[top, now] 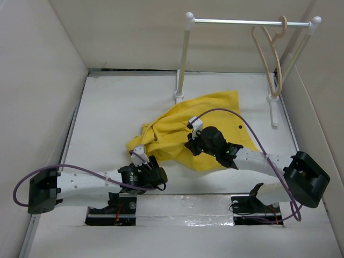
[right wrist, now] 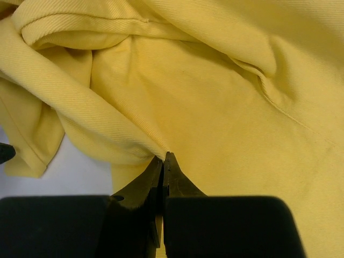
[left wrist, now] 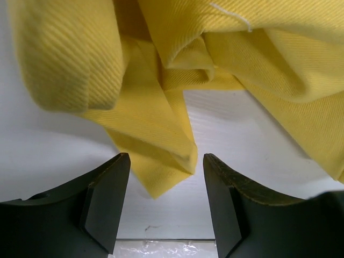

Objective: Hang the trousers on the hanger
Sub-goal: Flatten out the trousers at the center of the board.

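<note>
The yellow trousers (top: pixel 209 110) lie crumpled on the white table, mid-back. The pale hanger (top: pixel 270 59) hangs by its hook at the right end of the rack bar, empty. My left gripper (top: pixel 141 154) is open at the trousers' near-left edge. In the left wrist view a folded corner of the trousers (left wrist: pixel 161 113) reaches down between the open fingers (left wrist: pixel 110 199) of the gripper (left wrist: pixel 166 161), touching neither. My right gripper (top: pixel 191 141) sits on the middle of the trousers. In the right wrist view it (right wrist: pixel 165 157) is shut, pinching a fold of the trousers (right wrist: pixel 215 97) at its tips.
A white-posted rack with a metal bar (top: pixel 242 22) stands at the back, its feet (top: pixel 179 97) by the trousers' far edge. Beige walls (top: pixel 37 86) enclose the table on the left, back and right. Bare white table (top: pixel 113 107) lies left of the trousers.
</note>
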{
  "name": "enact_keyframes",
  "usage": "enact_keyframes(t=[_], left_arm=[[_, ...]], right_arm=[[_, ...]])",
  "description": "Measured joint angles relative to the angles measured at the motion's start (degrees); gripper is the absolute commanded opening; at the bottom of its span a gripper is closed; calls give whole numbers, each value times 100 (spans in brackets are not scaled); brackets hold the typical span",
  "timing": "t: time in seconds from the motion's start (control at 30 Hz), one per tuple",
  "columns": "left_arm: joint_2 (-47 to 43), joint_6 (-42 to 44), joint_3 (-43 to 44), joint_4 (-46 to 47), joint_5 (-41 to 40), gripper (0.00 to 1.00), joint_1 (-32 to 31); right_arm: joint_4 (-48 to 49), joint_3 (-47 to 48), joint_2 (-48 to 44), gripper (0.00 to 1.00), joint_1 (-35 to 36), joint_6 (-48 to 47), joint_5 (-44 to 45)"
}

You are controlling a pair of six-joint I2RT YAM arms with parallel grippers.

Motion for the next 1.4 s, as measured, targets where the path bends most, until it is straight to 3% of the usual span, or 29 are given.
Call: enact_keyframes(t=[0.23, 0.3, 0.33, 0.43, 0.47, 0.7, 0.87, 1.07, 1.23, 1.3, 1.33, 1.37, 1.4], left_arm=[[-282, -404, -127, -35, 55, 59, 15], [-396, -337, -223, 72, -48, 53, 181], [-433, -216, -254, 205, -146, 49, 369], [-463, 229, -275, 752, -361, 19, 1217], [-466, 455, -275, 957, -374, 0, 1569], [-1239, 2505, -66, 1888, 107, 0, 3687], [-1231, 3589, 758, 2323, 1185, 0, 5407], [214, 4135, 1932, 2706, 2243, 0, 7335], [2162, 4750, 4017, 2428, 2553, 0, 7685], [2806, 5038, 4822, 2323, 2702, 8, 7643], [3108, 5178, 5191, 2277, 2728, 17, 7597], [3373, 5300, 5490, 2243, 2730, 36, 7523], [3585, 5425, 5718, 2238, 2745, 42, 7440]], right_arm=[[13, -68, -96, 0, -7, 0, -136], [13, -111, -157, 0, -7, 0, -203], [13, -122, -179, 0, -4, 0, -225], [31, -155, -201, 0, 22, 2, -271], [31, -162, -210, 0, 42, 4, -278], [50, -173, -439, 0, 444, 61, -334], [400, -133, -396, 0, 905, 90, -345], [114, -136, -17, 0, 1600, 81, -247], [-2, -138, -17, 0, 2072, 55, -131], [-17, -138, -20, 0, 2184, 61, -52], [-31, -142, -26, 0, 2227, 63, -11], [-42, -151, -33, 4, 2262, 68, 22], [-50, -162, -39, 9, 2286, 83, 35]])
